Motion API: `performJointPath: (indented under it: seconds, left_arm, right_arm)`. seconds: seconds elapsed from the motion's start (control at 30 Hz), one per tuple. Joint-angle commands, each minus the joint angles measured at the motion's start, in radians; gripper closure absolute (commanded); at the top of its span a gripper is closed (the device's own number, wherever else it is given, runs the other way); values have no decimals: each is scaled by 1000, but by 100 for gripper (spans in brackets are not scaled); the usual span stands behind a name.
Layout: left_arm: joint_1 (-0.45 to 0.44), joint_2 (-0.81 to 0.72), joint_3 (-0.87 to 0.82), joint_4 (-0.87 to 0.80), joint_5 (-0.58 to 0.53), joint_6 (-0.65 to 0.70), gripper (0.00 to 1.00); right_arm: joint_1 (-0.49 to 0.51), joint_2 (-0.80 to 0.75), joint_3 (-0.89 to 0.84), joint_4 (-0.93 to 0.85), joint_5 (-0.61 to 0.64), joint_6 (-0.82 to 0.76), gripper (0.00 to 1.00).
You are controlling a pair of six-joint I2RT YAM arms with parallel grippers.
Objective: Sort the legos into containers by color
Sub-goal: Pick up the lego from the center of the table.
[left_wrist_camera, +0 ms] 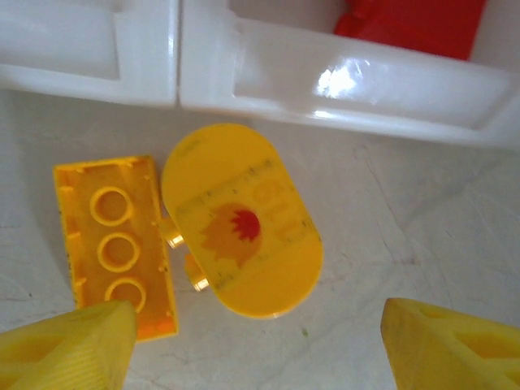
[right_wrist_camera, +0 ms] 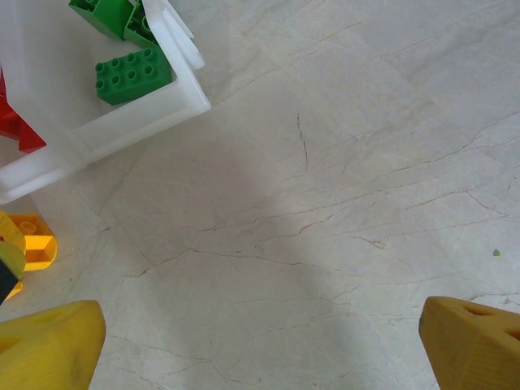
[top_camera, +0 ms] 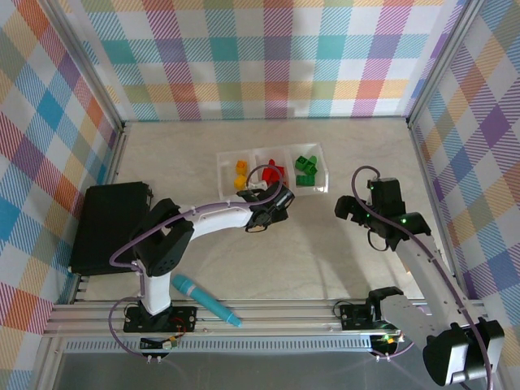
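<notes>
The containers are three joined compartments of a clear tray (top_camera: 272, 152), holding yellow (top_camera: 241, 172), red (top_camera: 275, 172) and green legos (top_camera: 305, 170). My left gripper (top_camera: 256, 197) is open just in front of the tray. In the left wrist view, an upturned yellow brick (left_wrist_camera: 114, 244) and a yellow oval piece with a flame print (left_wrist_camera: 241, 219) lie on the table below the tray wall (left_wrist_camera: 325, 77). Both lie just ahead of the left gripper (left_wrist_camera: 260, 349), with nothing between its fingers. My right gripper (top_camera: 357, 215) (right_wrist_camera: 260, 349) hangs open over bare table, right of the green bricks (right_wrist_camera: 134, 75).
A large black box (top_camera: 110, 227) sits at the left edge. A teal pen-like cylinder (top_camera: 207, 299) lies near the left arm's base. Plaid walls close in three sides. The tray corner (right_wrist_camera: 191, 106) is at the upper left of the right wrist view.
</notes>
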State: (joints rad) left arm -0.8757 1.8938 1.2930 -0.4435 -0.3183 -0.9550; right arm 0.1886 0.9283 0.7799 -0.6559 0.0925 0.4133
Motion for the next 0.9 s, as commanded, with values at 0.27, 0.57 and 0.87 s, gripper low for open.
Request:
performJointPath:
  seconds: [0.27,0.57,0.87]
  left_arm:
    - [2,62,81,-26,-83,-62,22]
    - [3,119,131,-35,-79,-24,27]
    - [16,158,175,-44,-61,23,42]
  right_arm:
    - [-8,-5,-22,14,-21,1,1]
    - [-8,-5,-18,9,-10,-10,1]
    - [-8,-5,-21,9,-4,-8,1]
